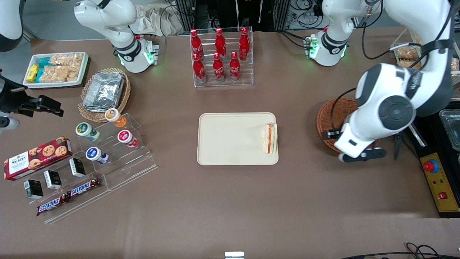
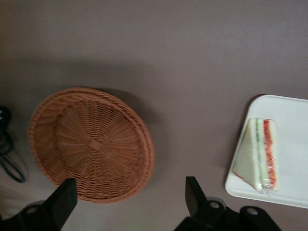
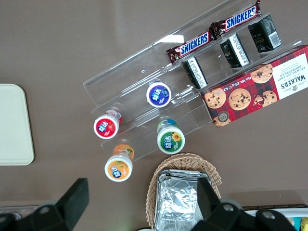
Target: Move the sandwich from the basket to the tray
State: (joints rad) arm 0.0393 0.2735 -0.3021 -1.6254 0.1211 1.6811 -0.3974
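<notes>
The sandwich (image 1: 270, 138) (image 2: 260, 154), a white wedge with red and green filling, lies on the cream tray (image 1: 230, 140) (image 2: 293, 120) at the tray's edge toward the working arm. The reddish-brown wicker basket (image 1: 332, 118) (image 2: 91, 144) holds nothing that I can see and stands apart from the tray, toward the working arm's end. My left gripper (image 1: 361, 155) (image 2: 130, 190) hangs above the basket's rim nearest the tray. It is open, with nothing between its black fingers (image 2: 191, 190).
A clear rack of red cola bottles (image 1: 221, 57) stands farther from the camera than the tray. Toward the parked arm's end are a tan basket with foil containers (image 1: 104, 91), an acrylic stand with cups (image 1: 107, 140), snack bars and a cookie box. A yellow control box (image 1: 438, 180) lies beside the working arm.
</notes>
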